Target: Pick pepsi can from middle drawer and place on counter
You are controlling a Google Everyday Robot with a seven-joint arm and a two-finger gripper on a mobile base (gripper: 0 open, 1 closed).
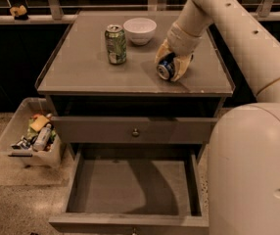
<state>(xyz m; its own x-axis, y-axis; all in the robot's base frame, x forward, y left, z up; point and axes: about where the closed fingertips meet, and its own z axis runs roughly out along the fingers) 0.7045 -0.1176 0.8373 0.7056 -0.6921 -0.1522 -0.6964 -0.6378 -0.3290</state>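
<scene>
The dark blue pepsi can (166, 68) lies on its side between the fingers of my gripper (169, 65), its silver end facing the camera. It is low over the right part of the grey counter (81, 67), at or just above the surface. The gripper is shut on the can, and my white arm reaches in from the upper right. The middle drawer (130, 187) is pulled open below, and nothing shows on its grey floor. The knobbed drawer front (135, 130) above it is closed.
A green patterned can (115, 44) stands upright on the counter's left-middle. A white bowl (139, 30) sits behind it at the back. A clear bin (30, 137) of snacks stands on the floor to the left of the cabinet. My arm's large white body fills the lower right.
</scene>
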